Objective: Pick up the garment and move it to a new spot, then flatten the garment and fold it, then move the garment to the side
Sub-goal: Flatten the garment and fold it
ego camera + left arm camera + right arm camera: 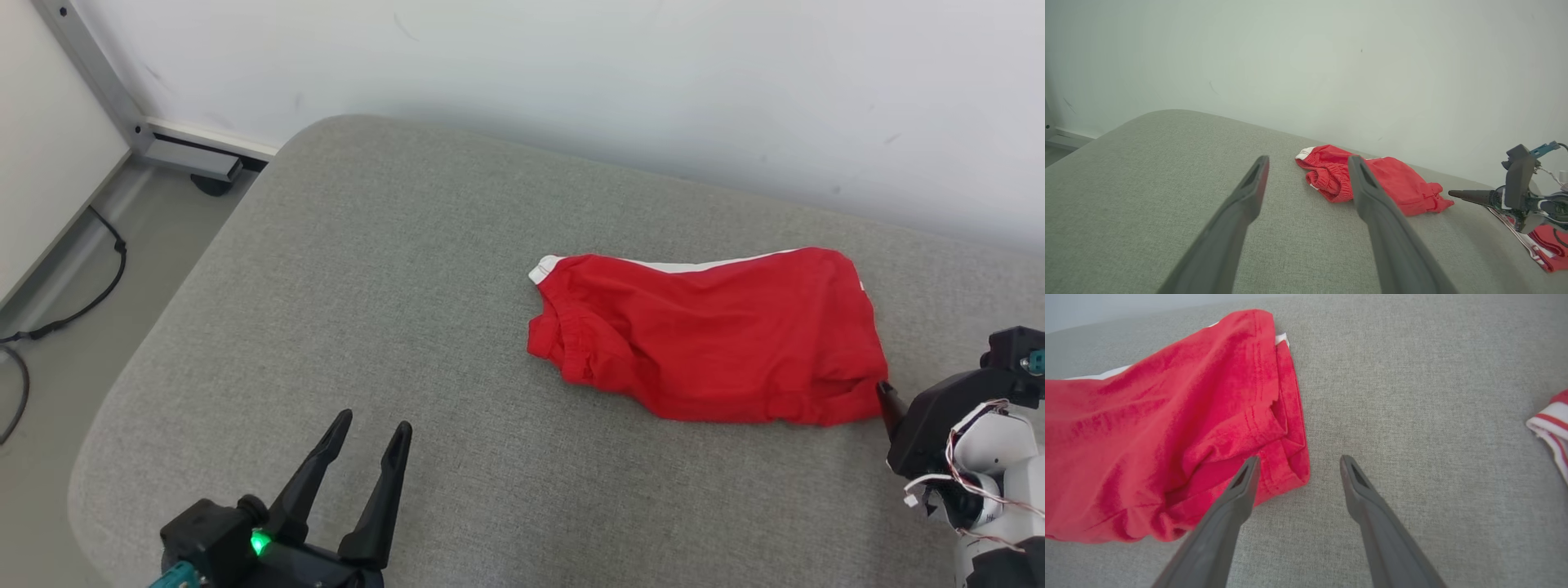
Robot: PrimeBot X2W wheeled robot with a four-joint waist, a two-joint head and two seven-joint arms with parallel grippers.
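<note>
Red shorts [710, 343] look soft and floppy; I'd pinch the lower-right corner. My left claw [373, 423] and right claw [1299, 459] are apart, empty.

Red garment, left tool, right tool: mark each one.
Red garment [718, 343], head view, middle of the cloth.
Left tool [374, 419], head view, midway between its fingertips.
Right tool [1299, 458], right wrist view, midway between its fingertips.

Grey fabric-covered table [392, 327] against a plain white wall [571, 73], black cable [73, 302] on grey floor [98, 327].
</note>
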